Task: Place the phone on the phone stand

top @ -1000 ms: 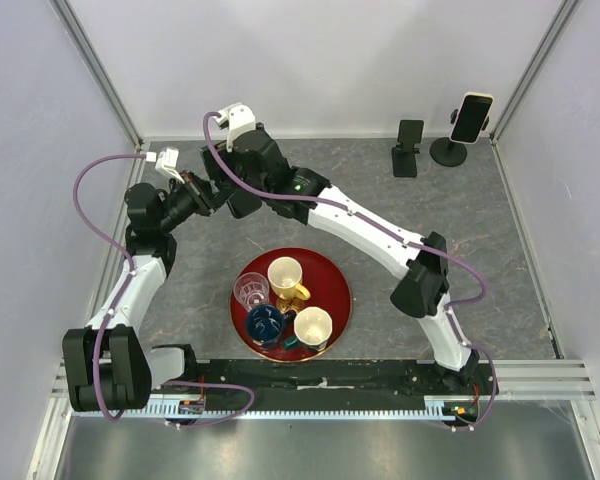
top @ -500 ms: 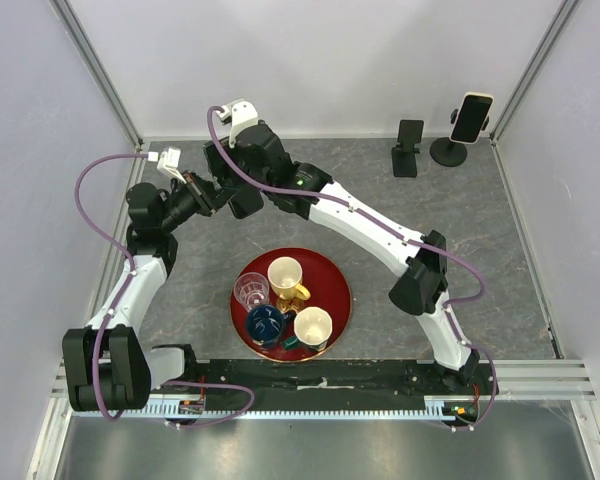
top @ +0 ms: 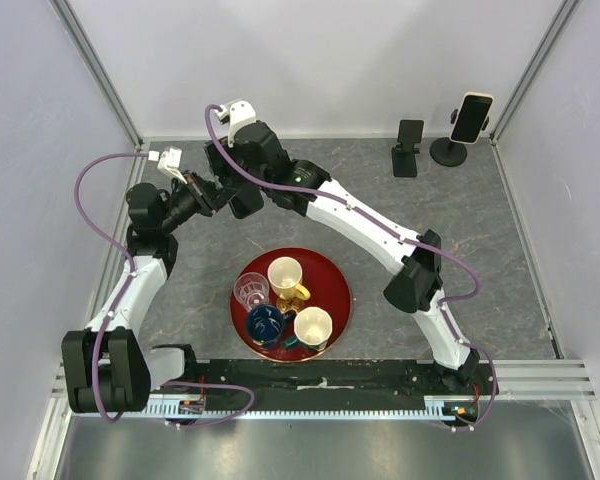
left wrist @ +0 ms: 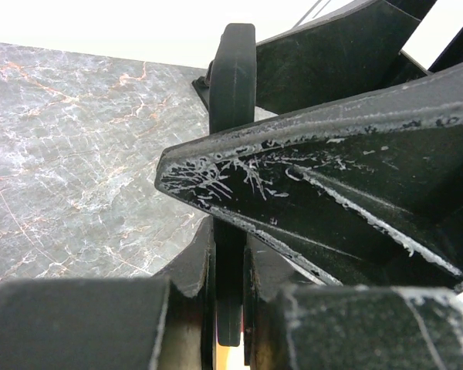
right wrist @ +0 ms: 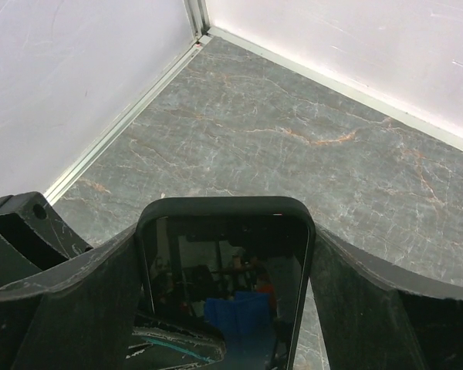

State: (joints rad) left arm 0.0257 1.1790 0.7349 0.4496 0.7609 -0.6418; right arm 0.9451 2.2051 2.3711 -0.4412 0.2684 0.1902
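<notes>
Slight change: right arm (top: 360, 225) has crept toward the far-left corner, where right gripper (right wrist: 225, 231) and left gripper (left wrist: 230, 316) both clamp a dark-cased handset (right wrist: 224, 277). Another phone (top: 471, 117) sits unmoved on a phone stand (top: 448, 152), far-right corner; placement is not yet met.

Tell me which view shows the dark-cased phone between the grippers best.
Right wrist. The phone faces that camera, with its glossy screen and case rim in plain sight between the fingers. The left wrist view shows only its thin edge, partly crossed by a finger. In the top view it is mostly hidden, just a dark patch.
</notes>
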